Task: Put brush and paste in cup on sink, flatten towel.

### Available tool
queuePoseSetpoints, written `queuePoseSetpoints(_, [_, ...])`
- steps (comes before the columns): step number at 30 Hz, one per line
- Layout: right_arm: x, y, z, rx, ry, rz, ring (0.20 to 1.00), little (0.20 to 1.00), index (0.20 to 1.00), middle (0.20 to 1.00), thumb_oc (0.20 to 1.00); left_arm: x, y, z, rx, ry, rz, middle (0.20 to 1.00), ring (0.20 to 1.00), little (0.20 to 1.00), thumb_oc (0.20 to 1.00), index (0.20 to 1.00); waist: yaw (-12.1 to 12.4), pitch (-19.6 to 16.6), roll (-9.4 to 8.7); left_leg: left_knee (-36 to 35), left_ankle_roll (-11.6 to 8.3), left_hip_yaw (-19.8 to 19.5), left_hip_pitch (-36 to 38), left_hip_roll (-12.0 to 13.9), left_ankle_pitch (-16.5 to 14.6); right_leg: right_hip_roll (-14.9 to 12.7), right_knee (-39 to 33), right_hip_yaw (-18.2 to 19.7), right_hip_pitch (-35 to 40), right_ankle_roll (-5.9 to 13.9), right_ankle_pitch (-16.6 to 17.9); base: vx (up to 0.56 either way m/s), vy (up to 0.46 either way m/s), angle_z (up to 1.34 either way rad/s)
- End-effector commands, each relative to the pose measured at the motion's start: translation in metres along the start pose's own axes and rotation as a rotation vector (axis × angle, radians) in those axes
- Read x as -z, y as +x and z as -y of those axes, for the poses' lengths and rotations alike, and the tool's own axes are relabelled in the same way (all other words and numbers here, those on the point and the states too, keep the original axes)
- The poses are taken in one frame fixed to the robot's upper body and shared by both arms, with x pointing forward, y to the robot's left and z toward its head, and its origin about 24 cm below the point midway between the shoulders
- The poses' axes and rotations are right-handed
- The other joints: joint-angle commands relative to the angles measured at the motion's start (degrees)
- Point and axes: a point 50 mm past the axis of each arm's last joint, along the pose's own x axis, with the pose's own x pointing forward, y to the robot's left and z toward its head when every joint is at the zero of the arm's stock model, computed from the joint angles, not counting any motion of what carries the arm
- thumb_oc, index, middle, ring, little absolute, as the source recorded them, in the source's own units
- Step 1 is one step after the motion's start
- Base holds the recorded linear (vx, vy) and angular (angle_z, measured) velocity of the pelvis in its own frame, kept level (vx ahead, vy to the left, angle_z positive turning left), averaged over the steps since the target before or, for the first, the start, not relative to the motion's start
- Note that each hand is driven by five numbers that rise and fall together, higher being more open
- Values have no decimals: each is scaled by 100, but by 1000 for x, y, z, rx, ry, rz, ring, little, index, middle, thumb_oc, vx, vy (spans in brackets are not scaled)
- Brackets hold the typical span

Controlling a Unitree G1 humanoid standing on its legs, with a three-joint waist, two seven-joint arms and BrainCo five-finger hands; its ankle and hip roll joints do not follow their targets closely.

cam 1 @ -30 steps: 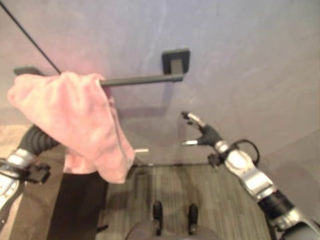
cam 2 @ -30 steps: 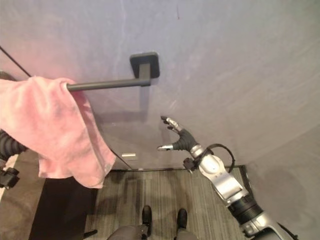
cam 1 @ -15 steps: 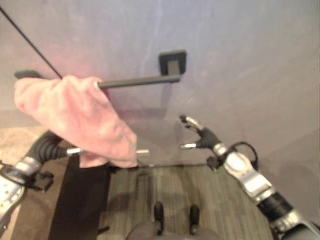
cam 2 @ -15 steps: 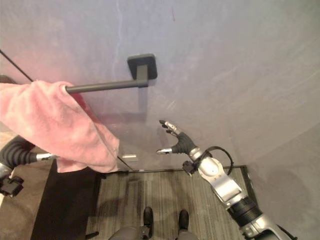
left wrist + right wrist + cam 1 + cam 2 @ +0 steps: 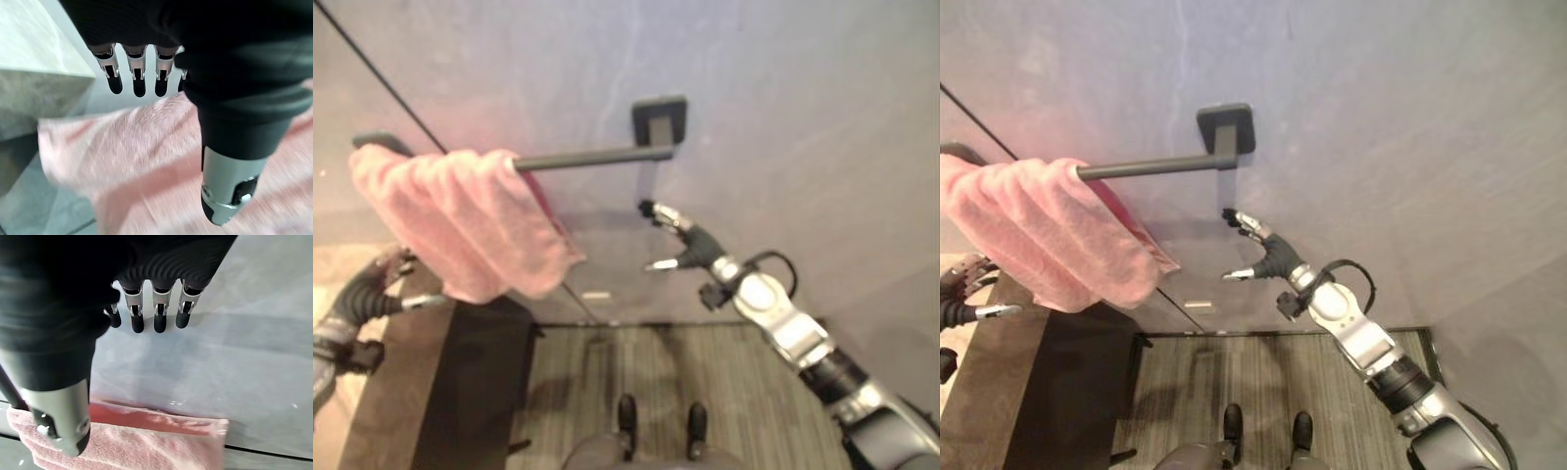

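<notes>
A pink towel (image 5: 460,220) hangs bunched over the left part of a dark wall bar (image 5: 587,157). My left hand (image 5: 384,282) is low at the left, beside and below the towel and apart from it. Its fingers (image 5: 139,73) are straight, and the towel (image 5: 122,161) lies past them. My right hand (image 5: 1268,257) is raised near the wall under the bar's right mount (image 5: 1226,127), just right of the towel's edge. It is open with fingers (image 5: 159,308) spread, and the towel's end (image 5: 127,440) shows close by. Neither hand holds anything.
The grey wall (image 5: 783,117) stands right in front. A dark cabinet front (image 5: 475,392) and a pale stone counter (image 5: 29,44) are at the lower left. Striped grey flooring (image 5: 724,372) lies below. A thin dark line (image 5: 382,78) runs diagonally across the wall.
My left hand has come out from under the towel and moved left. The towel's hanging end now sits higher. My right hand has moved up and left toward the towel.
</notes>
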Motion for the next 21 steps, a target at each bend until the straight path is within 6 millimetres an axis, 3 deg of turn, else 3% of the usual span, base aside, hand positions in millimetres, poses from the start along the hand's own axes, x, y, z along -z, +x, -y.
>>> queuePoseSetpoints(1, [-37,21,-12,-24,54,185,1000,1000,1000,1000,1000,-37,11,-31,-86,121,131,1000,1000,1000,1000,1000,33,-153,-346,69,105,1,-58,-86,-399,-549,-15,-138,31,458,10,-4,69,-2])
queuePoseSetpoints(21, [-65,62,-27,-143,-23,227,1000,1000,1000,1000,1000,-56,27,-64,-226,134,176,1000,1000,1000,1000,1000,164,-93,-534,69,231,-93,-124,-274,-460,-686,-15,-157,36,510,127,4,60,0])
